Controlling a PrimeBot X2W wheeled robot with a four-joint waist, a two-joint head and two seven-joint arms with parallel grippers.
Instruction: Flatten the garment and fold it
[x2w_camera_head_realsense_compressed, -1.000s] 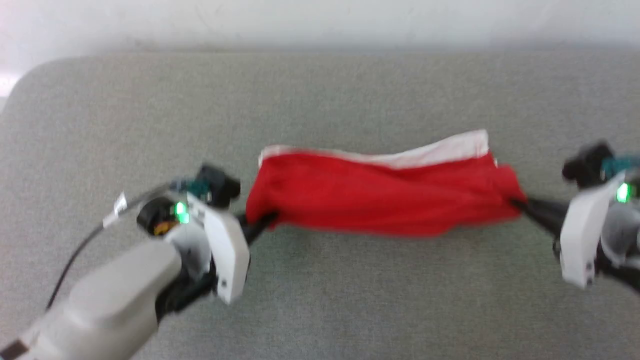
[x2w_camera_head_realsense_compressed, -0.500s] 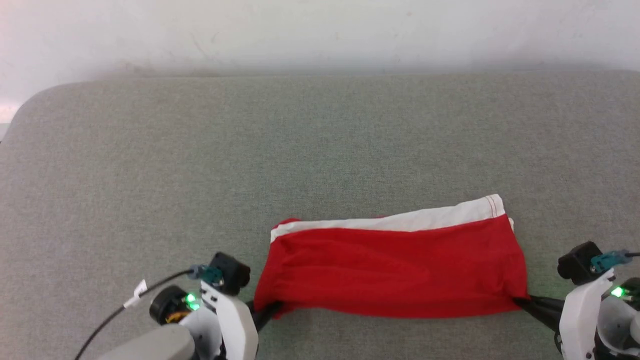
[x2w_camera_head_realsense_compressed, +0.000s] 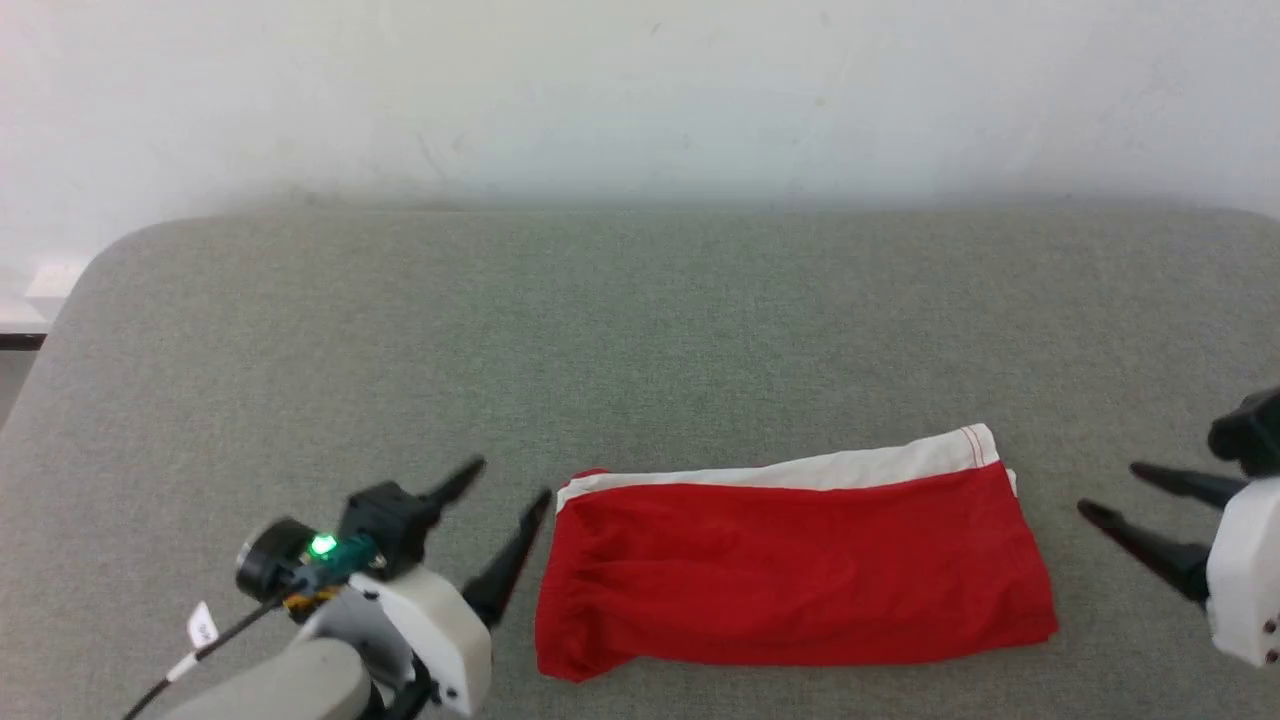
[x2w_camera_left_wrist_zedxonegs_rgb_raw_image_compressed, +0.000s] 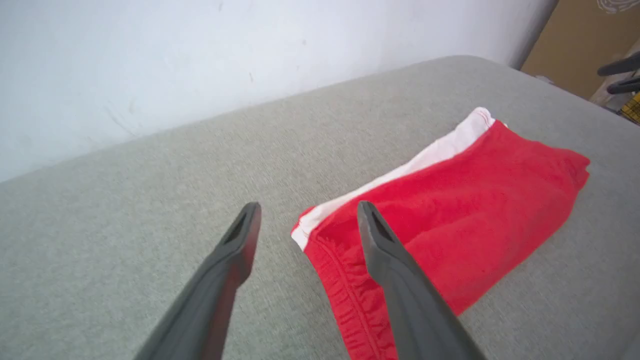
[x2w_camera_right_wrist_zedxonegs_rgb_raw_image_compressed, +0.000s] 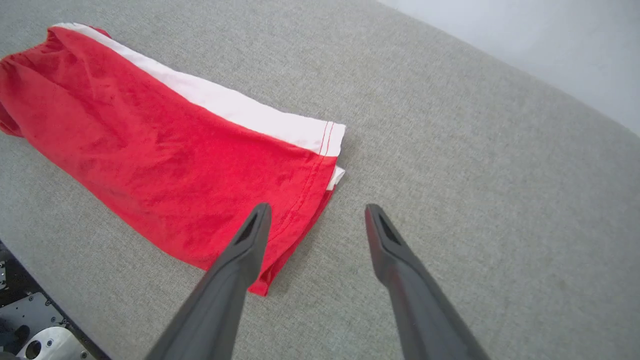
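Note:
The garment (x2w_camera_head_realsense_compressed: 795, 575), red shorts folded into a long strip with a white band along the far edge, lies flat on the grey padded table (x2w_camera_head_realsense_compressed: 640, 330). My left gripper (x2w_camera_head_realsense_compressed: 510, 480) hovers open just off its left, waistband end, with nothing between the fingers. Off the right, hem end my right gripper (x2w_camera_head_realsense_compressed: 1110, 490) stands open and empty too. The left wrist view has the garment (x2w_camera_left_wrist_zedxonegs_rgb_raw_image_compressed: 450, 220) under and past the right finger of the gripper (x2w_camera_left_wrist_zedxonegs_rgb_raw_image_compressed: 307, 207). From the right wrist, the garment (x2w_camera_right_wrist_zedxonegs_rgb_raw_image_compressed: 165, 150) lies left of the open gripper (x2w_camera_right_wrist_zedxonegs_rgb_raw_image_compressed: 317, 210).
A white wall (x2w_camera_head_realsense_compressed: 640, 90) rises behind the table's far edge. The table's rounded left corner (x2w_camera_head_realsense_compressed: 90, 270) is in view. The near edge of the table, with dark metal parts below it (x2w_camera_right_wrist_zedxonegs_rgb_raw_image_compressed: 30, 330), shows in the right wrist view.
Both grippers have let go of the garment's ends, opened and drawn back from it. The garment now lies flat on the table. The head camera has shifted.

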